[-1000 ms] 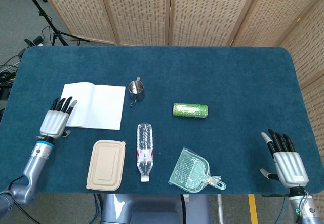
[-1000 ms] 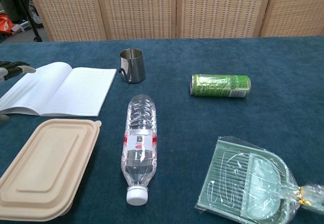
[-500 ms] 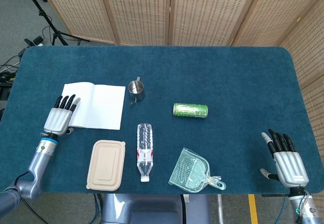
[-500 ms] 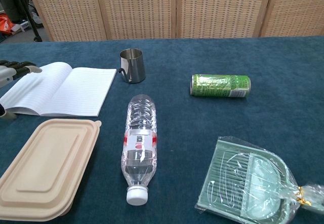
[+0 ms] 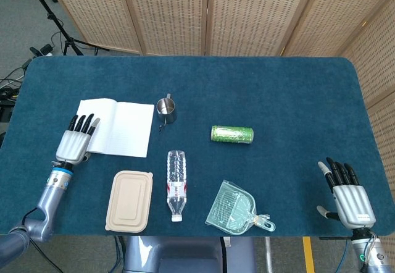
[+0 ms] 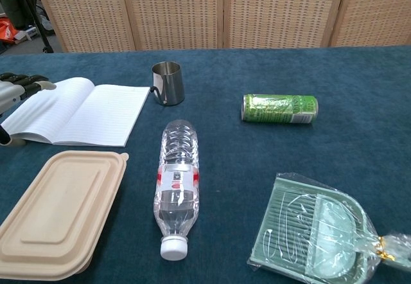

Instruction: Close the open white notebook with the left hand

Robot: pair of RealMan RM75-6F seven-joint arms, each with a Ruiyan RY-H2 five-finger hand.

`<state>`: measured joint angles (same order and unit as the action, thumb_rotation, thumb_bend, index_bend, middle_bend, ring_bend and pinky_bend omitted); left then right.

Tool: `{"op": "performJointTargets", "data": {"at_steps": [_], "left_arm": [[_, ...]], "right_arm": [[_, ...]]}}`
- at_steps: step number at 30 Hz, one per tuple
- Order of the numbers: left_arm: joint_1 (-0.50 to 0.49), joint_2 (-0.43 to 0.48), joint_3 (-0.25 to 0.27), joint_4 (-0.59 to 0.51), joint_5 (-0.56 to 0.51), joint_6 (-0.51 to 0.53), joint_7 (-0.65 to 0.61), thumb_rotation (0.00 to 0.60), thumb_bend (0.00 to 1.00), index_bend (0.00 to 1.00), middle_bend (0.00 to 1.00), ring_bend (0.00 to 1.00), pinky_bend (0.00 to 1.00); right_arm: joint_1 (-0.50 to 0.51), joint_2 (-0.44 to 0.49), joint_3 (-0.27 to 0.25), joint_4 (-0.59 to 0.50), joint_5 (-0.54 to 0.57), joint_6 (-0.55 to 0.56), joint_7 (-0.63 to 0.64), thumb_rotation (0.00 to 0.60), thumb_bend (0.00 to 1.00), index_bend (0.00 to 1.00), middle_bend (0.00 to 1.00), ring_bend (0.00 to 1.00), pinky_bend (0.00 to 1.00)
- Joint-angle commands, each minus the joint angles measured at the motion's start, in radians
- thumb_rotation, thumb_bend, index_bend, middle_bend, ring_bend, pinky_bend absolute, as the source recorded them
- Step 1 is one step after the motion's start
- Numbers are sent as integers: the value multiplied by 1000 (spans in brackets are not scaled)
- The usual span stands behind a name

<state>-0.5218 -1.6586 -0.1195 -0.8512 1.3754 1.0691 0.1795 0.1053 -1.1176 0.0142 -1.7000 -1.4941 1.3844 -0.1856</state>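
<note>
We see our left hand [image 5: 75, 142], fingers spread and empty, has slid right onto the white notebook [image 5: 126, 128] at frame left, nudging it slightly, so closing hasn't really started.

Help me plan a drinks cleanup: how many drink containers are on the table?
3: a steel cup right of the notebook, a green can lying mid-table, and a bottle lying beside the lunchbox.

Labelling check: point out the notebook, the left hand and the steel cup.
notebook [image 5: 126, 131], head view, on the right-hand page.
left hand [image 5: 74, 143], head view, on the back of the hand.
cup [image 6: 169, 85], chest view, on the side wall.
</note>
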Motion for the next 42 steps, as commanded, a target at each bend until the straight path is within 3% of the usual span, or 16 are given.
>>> {"op": "performJointTargets", "data": {"at_steps": [1, 6, 11, 18, 28, 42], "left_arm": [[0, -11, 7, 18, 9, 12, 4, 600, 260, 0, 0, 0, 0], [2, -25, 20, 43, 35, 48, 0, 600, 358, 0, 0, 0, 0], [7, -41, 26, 58, 73, 125, -19, 600, 360, 0, 0, 0, 0], [11, -79, 25, 106, 155, 312, -155, 600, 186, 0, 0, 0, 0], [1, -146, -10, 168, 183, 465, -305, 600, 14, 0, 0, 0, 0], [-13, -192, -27, 238, 181, 515, -377, 600, 0, 0, 0, 0, 0]], "right_arm": [[0, 1, -1, -1, -1, -1, 4, 600, 0, 0, 0, 0, 0], [1, 3, -2, -2, -3, -2, 10, 600, 0, 0, 0, 0, 0], [1, 5, -3, -3, -3, -4, 12, 600, 0, 0, 0, 0, 0], [1, 6, -4, -5, -4, -3, 15, 600, 0, 0, 0, 0, 0], [-2, 11, -3, -7, -4, 3, 22, 600, 0, 0, 0, 0, 0], [-1, 15, -4, -10, -6, 2, 28, 600, 0, 0, 0, 0, 0]]}}
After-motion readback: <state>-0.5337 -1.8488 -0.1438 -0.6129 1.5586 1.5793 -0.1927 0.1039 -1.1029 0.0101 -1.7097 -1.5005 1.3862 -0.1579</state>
